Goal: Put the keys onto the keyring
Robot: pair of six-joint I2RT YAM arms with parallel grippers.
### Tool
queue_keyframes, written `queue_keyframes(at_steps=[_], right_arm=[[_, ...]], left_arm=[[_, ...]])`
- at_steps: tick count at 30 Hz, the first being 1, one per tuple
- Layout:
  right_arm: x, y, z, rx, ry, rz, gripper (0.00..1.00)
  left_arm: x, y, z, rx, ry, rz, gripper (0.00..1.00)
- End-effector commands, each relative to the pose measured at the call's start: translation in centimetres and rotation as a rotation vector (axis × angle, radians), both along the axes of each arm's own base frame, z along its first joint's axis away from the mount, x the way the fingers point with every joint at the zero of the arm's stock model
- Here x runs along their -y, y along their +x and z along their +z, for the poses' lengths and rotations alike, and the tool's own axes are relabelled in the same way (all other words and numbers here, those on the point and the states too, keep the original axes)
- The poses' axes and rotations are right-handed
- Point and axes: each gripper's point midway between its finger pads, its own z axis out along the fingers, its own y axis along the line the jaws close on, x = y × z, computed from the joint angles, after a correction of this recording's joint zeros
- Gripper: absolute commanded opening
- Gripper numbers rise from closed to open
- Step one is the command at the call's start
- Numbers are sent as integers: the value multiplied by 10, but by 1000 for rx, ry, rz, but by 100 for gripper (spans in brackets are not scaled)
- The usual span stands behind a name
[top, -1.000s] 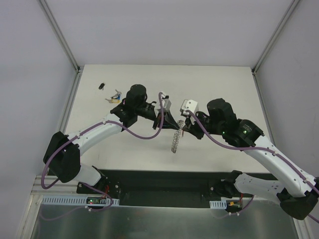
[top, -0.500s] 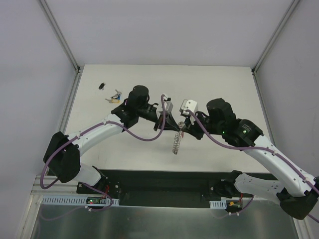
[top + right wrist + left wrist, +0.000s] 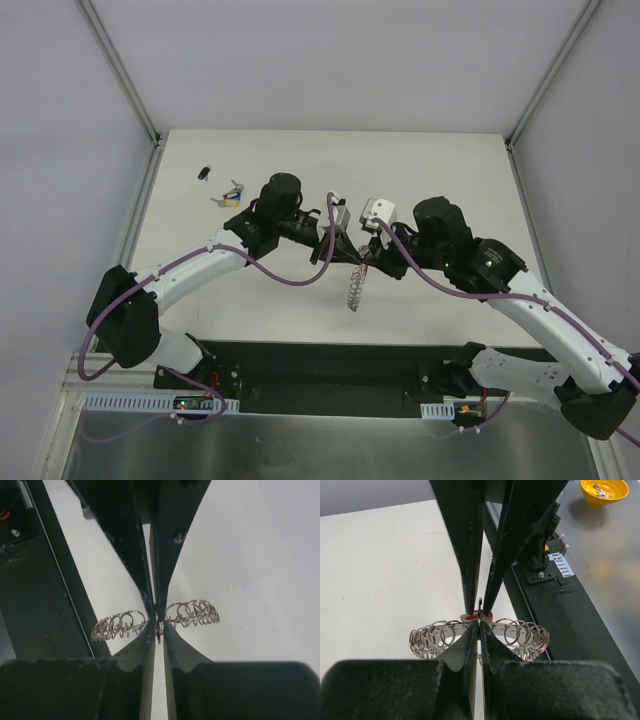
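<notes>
The keyring [image 3: 354, 286], a grey coiled-wire ring, hangs edge-on between both grippers above the table. My left gripper [image 3: 352, 259] is shut on its top edge; in the left wrist view the keyring [image 3: 430, 635] spreads to both sides of the closed left gripper [image 3: 480, 629]. My right gripper [image 3: 367, 263] meets it tip to tip and is just opening around a small key with a red tag [image 3: 477, 615]. In the right wrist view the key [image 3: 159, 633] sits between the tips of the right gripper [image 3: 158, 628], against the keyring [image 3: 192, 614].
A small cluster of tagged keys [image 3: 231, 192] and a small black object [image 3: 204, 172] lie at the table's far left. A yellow bowl [image 3: 604, 489] sits off the table beyond the black front rail [image 3: 545, 595].
My left gripper has crept right toward the right gripper, closing the gap at the ring's top. The ring has shifted slightly right with it. My left gripper is still shut; my right gripper has begun to open.
</notes>
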Motion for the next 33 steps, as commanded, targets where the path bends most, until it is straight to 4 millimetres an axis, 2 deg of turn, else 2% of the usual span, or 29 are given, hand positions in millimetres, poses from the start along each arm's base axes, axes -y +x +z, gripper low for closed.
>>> queue_keyframes(at_steps=[1,2,3,6,8,9,14,19,23,33], right_arm=[[-18,12,48,101,140,6,19],[-17,13,51,106,142,0,23],[-14,14,50,102,138,-8,30],[-6,14,52,90,148,-31,41],[1,14,49,70,150,-46,43],[4,13,49,65,154,-50,43],[11,7,41,-6,191,-35,43],[3,2,38,-46,234,32,42],[0,7,40,-41,242,55,40],[-6,8,46,-29,243,108,31]], left_arm=[[4,-4,21,104,-44,11,0],[3,-3,21,108,-42,24,0],[2,-2,23,113,-43,35,0],[-1,4,24,104,-53,77,0],[-5,5,29,87,-107,92,0],[-10,7,22,68,-109,107,0],[-14,6,34,78,-151,119,0],[-18,4,39,74,-170,128,0],[-18,2,47,61,-190,127,0],[-17,2,52,56,-206,121,0]])
